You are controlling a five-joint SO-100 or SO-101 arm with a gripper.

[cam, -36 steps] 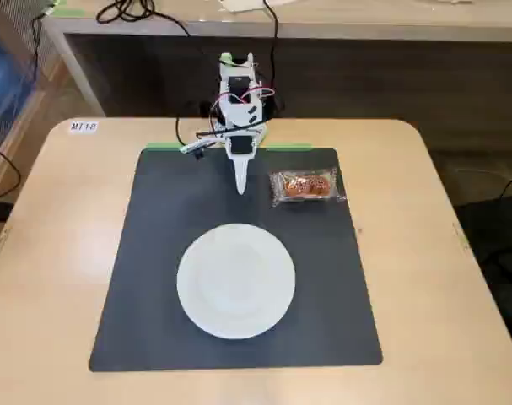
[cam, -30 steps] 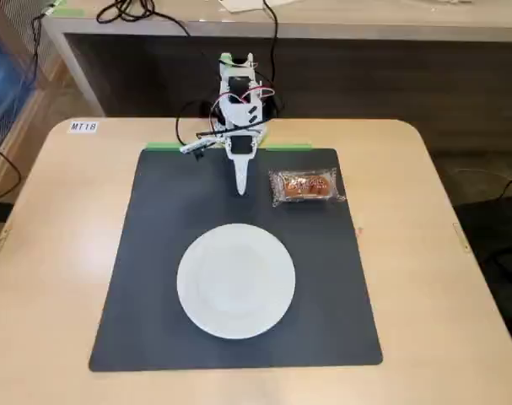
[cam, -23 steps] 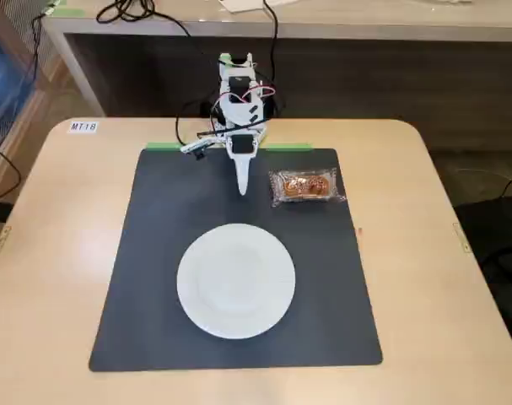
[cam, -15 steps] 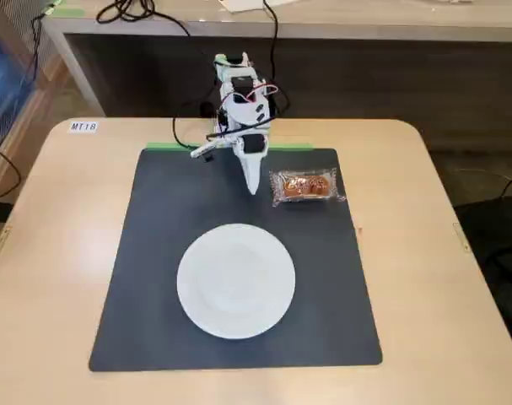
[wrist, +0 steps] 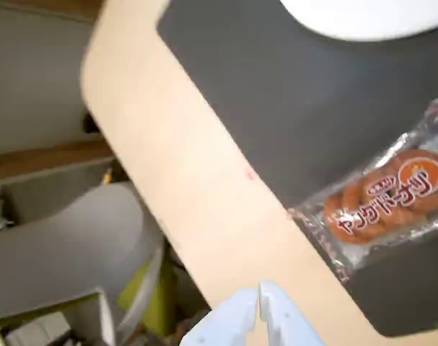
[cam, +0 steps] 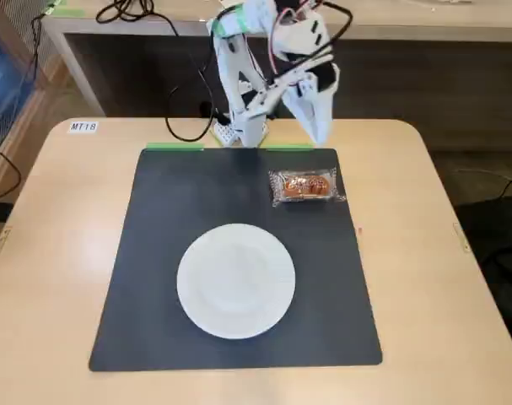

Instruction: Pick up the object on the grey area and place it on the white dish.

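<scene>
One wrapped snack (cam: 304, 186) on grey mat (cam: 171, 253), jaws (cam: 319, 135) raised above it, closed, empty.

white dish (wrist: 363, 18) cropped by wrist view's top edge, snack (wrist: 392, 198) by right edge

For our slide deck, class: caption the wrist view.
Closed fingers above the table edge, wrapped snack on grey mat nearby.
</scene>
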